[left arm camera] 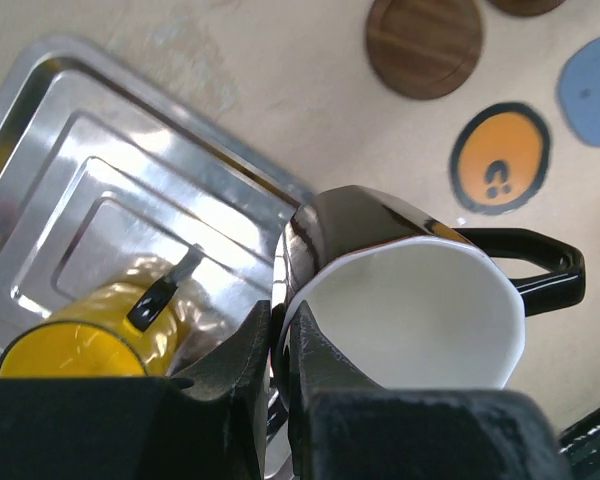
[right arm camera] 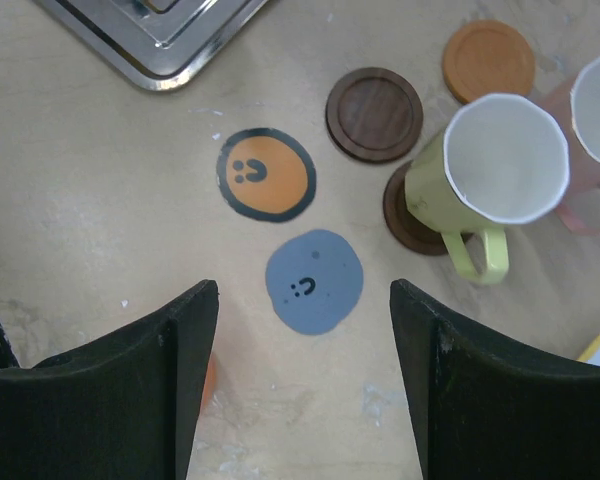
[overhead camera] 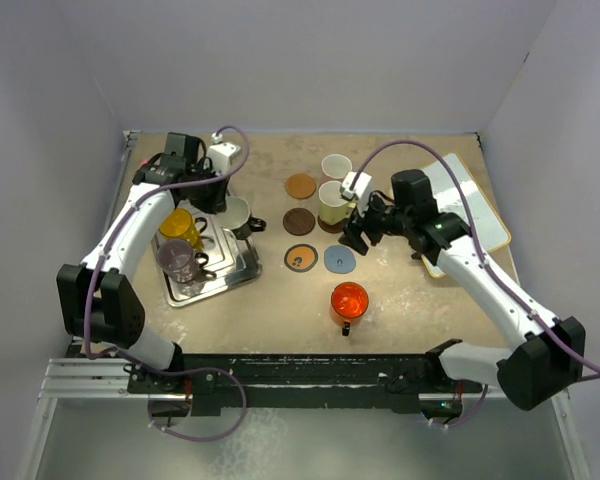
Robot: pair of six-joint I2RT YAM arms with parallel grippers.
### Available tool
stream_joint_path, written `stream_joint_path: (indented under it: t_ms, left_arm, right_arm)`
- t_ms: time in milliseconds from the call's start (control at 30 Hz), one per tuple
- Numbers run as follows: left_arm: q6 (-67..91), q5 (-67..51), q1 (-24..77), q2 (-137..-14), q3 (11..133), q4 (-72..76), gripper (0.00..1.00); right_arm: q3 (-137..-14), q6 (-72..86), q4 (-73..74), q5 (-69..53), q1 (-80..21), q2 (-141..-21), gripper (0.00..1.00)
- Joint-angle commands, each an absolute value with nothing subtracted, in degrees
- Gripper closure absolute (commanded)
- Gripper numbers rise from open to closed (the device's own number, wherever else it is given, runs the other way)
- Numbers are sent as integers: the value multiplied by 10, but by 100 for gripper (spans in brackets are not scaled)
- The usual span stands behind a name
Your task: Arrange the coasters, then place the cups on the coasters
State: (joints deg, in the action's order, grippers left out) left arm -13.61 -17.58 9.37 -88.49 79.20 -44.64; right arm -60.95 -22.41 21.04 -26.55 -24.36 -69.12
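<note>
At the right edge of the tray (left arm camera: 100,180) I have the left gripper (left arm camera: 277,330) clenched on the rim of the black mug (left arm camera: 410,320), mid-transfer; next I'd carry it further right of the tray to hand it over to my right gripper; my right gripper (right arm camera: 305,300) hangs released over the grey-blue coaster (right arm camera: 315,282)

6 mugs: pink mug (overhead camera: 336,166), cream-green mug (overhead camera: 330,198), red-orange mug (overhead camera: 348,300), yellow mug (overhead camera: 178,224), purplish glass mug (overhead camera: 177,258), black mug (overhead camera: 238,213).
5 coasters visible: orange coaster (overhead camera: 300,186), brown coaster (overhead camera: 299,221), dark brown coaster (right arm camera: 395,212), black-rimmed orange coaster (overhead camera: 301,258), grey-blue coaster (overhead camera: 339,259).
1 silver tray (left arm camera: 100,190).
1 white board (overhead camera: 475,205).
</note>
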Motion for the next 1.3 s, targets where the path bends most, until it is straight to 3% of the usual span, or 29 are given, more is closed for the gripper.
stream_joint_path:
  t_ms: [0,333,767,1000,1267]
  left_arm:
    - [-87,-210,143,-890,864,-422,97]
    - [-8,-242,213,-954,938,-403,97]
    - [6,-247,251,-969,940,-399,97]
    - [8,-253,260,-974,941,-402,97]
    - [10,-258,264,-976,940,-403,97]
  right_arm:
    - [-651,-225,164,-269,-275,-721,26]
    - [-652,-220,129,-208,-342,-770,20]
    - [-696,-232,133,-135,-386,-826,23]
    - [-723,-234,140,-119,-395,-847,30]
    - [-736,-235,152,-125,-399,-862,49]
